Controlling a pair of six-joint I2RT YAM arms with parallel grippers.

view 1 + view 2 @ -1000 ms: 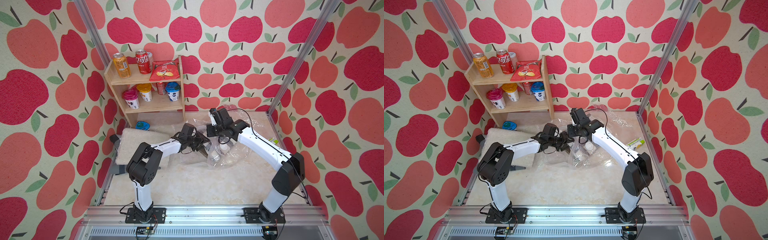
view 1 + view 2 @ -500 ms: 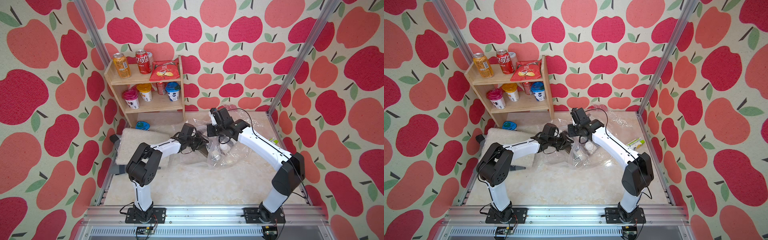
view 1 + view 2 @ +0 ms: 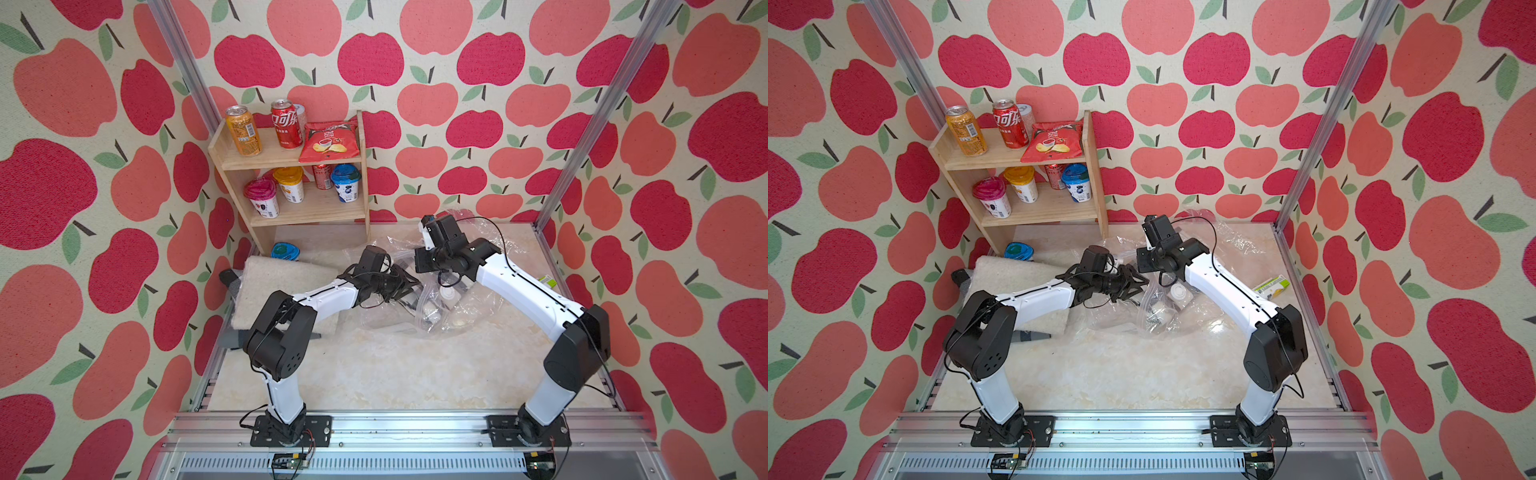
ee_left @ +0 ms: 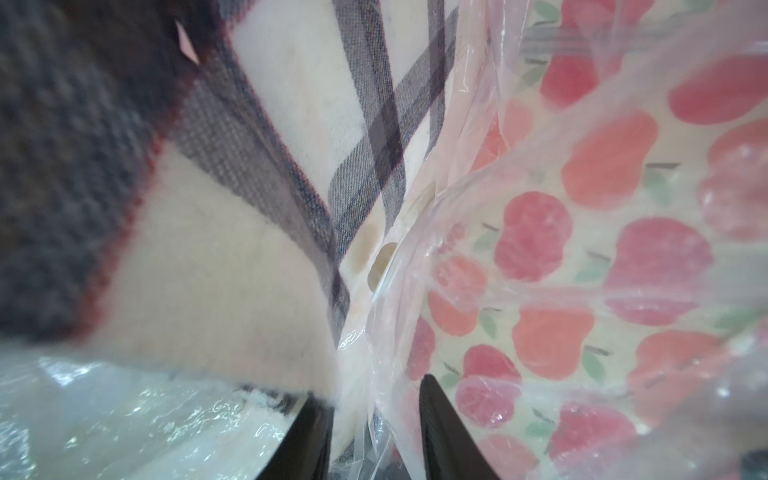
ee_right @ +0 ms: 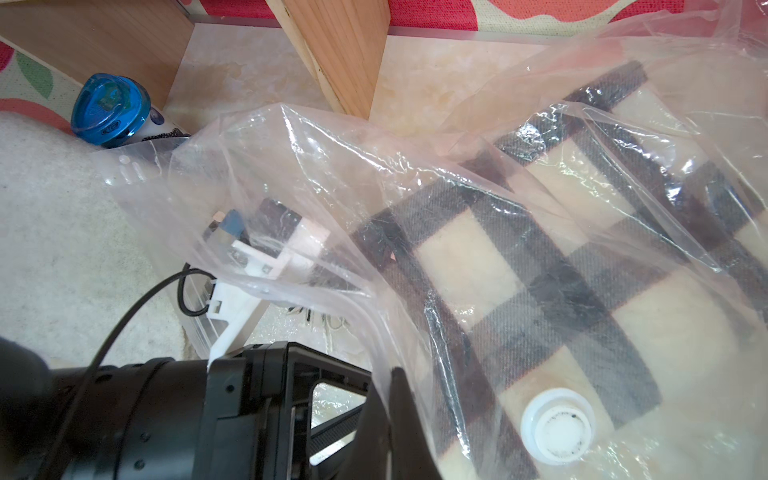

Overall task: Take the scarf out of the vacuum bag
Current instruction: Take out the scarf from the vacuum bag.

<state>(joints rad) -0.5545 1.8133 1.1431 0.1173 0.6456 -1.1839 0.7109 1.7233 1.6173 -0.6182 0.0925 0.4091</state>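
The job is at the pulling-out step. The soft cream scarf with dark grey checks is not out yet. It lies inside the big see-through crinkly plastic vacuum bag, which sits in the middle of the table, toward the far side, between the two arms. The bag's small round white valve cap rests on top of the scarf. The right arm reaches in from the right and bends down at the bag's left edge. The right gripper has its claw pressed together, and it seems to pinch the thin rim of the bag's mouth to hold it up. The left arm stretches low across a fluffy cream mat, and the left gripper is poked into the mouth, right at the scarf's edge. Its fingers stand a little apart with plastic film and a bit of cream cloth between them (I cannot tell if they are squeezing). Next, I think, the left claw must close on cloth only, not plastic, then pull back to the left while the right claw holds the bag steady.
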